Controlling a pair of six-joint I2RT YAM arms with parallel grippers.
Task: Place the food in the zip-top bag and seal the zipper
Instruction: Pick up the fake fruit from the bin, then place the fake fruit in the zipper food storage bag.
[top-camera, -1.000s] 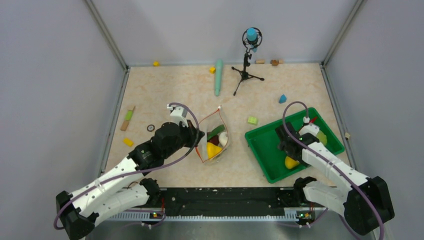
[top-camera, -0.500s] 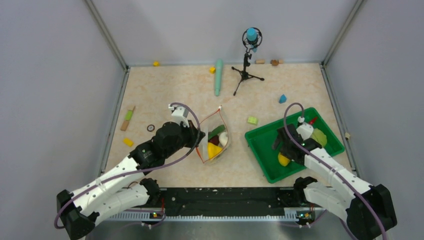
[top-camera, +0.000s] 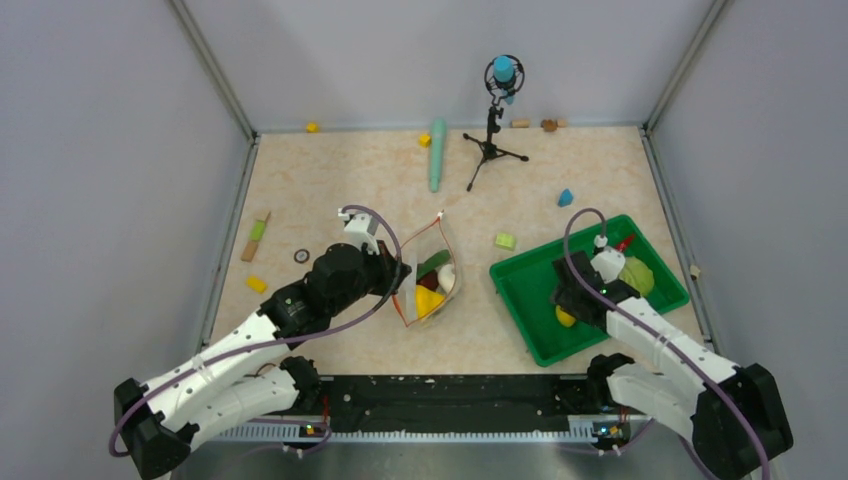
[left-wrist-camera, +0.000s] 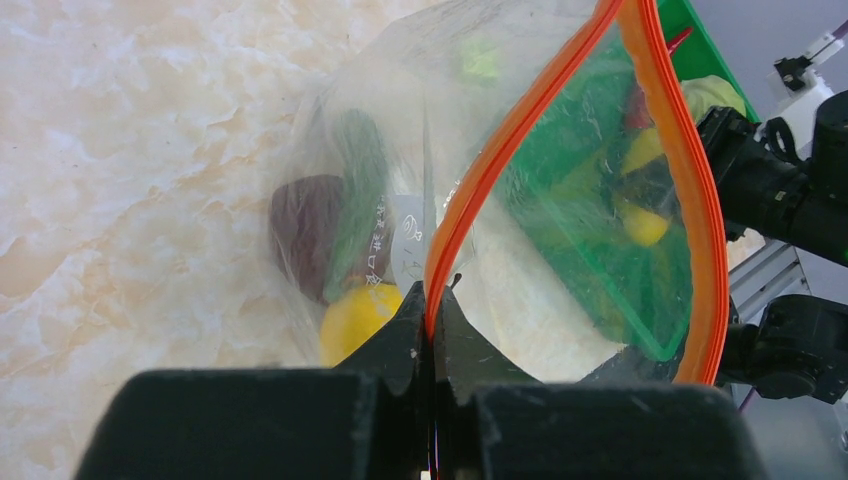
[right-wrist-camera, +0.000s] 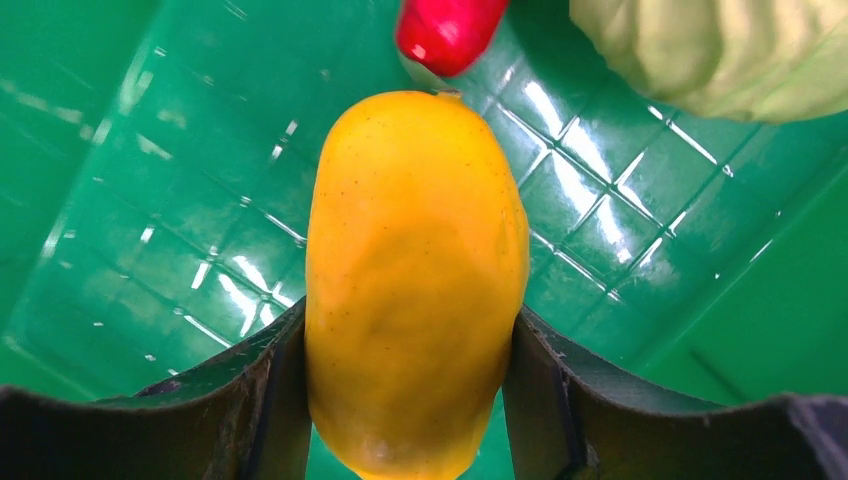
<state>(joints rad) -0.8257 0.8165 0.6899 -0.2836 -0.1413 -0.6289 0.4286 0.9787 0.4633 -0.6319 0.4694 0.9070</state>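
The clear zip-top bag (top-camera: 430, 275) stands open in mid-table. My left gripper (top-camera: 395, 280) is shut on its orange zipper (left-wrist-camera: 470, 215), pinching the strip at the middle of the mouth's left side (left-wrist-camera: 432, 318). Inside lie a yellow piece (left-wrist-camera: 355, 315), a dark red piece (left-wrist-camera: 305, 225), a green piece (left-wrist-camera: 360, 170) and a white garlic bulb (top-camera: 446, 277). My right gripper (right-wrist-camera: 410, 315) is down in the green tray (top-camera: 520, 285), both fingers pressed against the sides of a yellow fruit (right-wrist-camera: 415, 250). A red chili (right-wrist-camera: 447, 30) and a green leafy ball (right-wrist-camera: 720, 50) lie just beyond it.
A small tripod with a blue-topped head (top-camera: 490, 130) and a long teal stick (top-camera: 437, 155) stand at the back. Loose blocks are scattered about: green (top-camera: 505, 241), blue (top-camera: 565, 197), yellow (top-camera: 257, 284). Grey walls close in three sides.
My right gripper has dropped over the yellow fruit in the tray and closed from wide open onto its sides. The left arm and the bag have stayed still.
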